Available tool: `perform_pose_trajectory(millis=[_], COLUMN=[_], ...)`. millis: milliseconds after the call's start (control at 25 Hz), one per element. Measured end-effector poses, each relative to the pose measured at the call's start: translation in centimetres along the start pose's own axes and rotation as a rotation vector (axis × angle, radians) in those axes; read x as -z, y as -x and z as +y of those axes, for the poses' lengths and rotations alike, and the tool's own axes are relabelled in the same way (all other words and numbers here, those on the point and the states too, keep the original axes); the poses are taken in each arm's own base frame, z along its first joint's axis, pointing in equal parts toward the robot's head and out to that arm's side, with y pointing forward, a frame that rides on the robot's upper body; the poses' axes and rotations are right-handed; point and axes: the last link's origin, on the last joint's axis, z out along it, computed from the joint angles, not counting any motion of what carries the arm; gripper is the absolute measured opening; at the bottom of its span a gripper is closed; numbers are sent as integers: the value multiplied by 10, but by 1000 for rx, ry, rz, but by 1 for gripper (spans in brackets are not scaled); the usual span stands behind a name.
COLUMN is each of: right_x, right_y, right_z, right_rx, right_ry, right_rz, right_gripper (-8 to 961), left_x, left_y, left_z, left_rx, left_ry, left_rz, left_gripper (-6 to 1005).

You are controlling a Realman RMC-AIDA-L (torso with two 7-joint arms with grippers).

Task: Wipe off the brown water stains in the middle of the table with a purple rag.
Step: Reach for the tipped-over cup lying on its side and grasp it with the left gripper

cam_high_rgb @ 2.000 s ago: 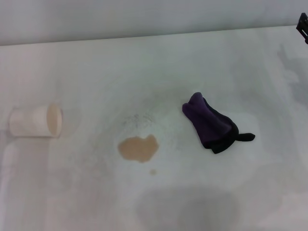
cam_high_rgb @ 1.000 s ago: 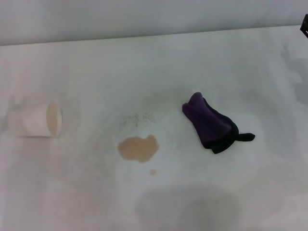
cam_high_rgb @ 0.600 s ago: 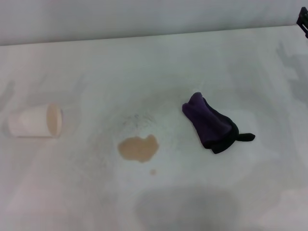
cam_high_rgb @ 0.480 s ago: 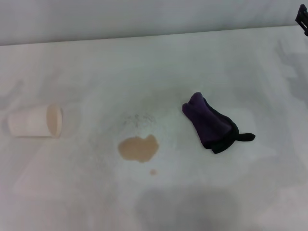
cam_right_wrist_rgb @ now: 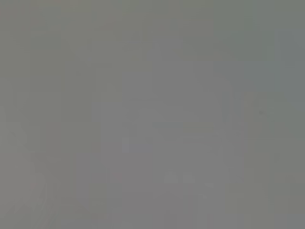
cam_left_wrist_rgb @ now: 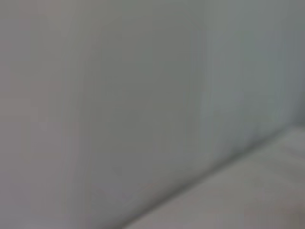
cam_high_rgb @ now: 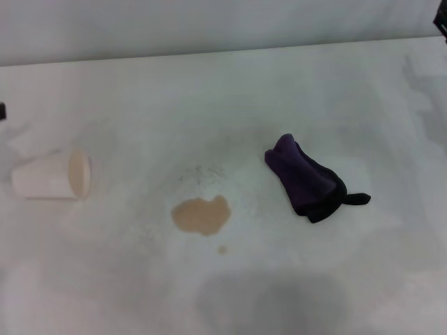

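Rag [cam_high_rgb: 305,179]: right of stain [cam_high_rgb: 201,215], nearer right gripper [cam_high_rgb: 441,23] at far corner; its grip state unreadable.

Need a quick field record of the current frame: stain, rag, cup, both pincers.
stain: brown water stains, main blot plus a small dot nearer the robot, unwiped
rag: purple rag, bunched, lying right of the stain, apart from it
cup: pale cup, on its side at the left, mouth toward the stain
surface: table
left pincer: dark sliver at far left edge only
right pincer: dark sliver at top right corner only
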Motion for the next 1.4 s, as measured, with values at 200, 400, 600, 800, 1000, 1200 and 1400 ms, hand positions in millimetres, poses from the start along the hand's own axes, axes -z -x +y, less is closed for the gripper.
perform_pose_trajectory(millis=[200, 400, 600, 800, 1000, 1200, 1400], right_x=[0, -4, -9, -11, -12, -11, -11], right_y=[3, 9, 16, 21, 20, 18, 17], right_z=[-8, -13, -23, -25, -22, -19, -19], right_rx=[-28, -45, -72, -76, -84, -89, -92], right_ry=[-43, -74, -127, -137, -134, -132, -132], right_rz=[-13, -33, -52, -65, -64, -59, -56], right_gripper=[873, 872, 873, 872, 872, 873, 873], left_x=[-8, -14, -24, -37, -55, -72, -81], left_y=[-10, -30, -42, -53, -59, -52, -47], left_z=[-4, -10, -6, -3, -3, 2, 10], left_rx=[-101, -167, -214, -297, -410, -522, -553], left_ry=[89, 154, 252, 294, 277, 289, 317], left_rz=[-161, -316, -486, -630, -708, -717, -715], left_gripper=[888, 888, 886, 883, 881, 878, 876])
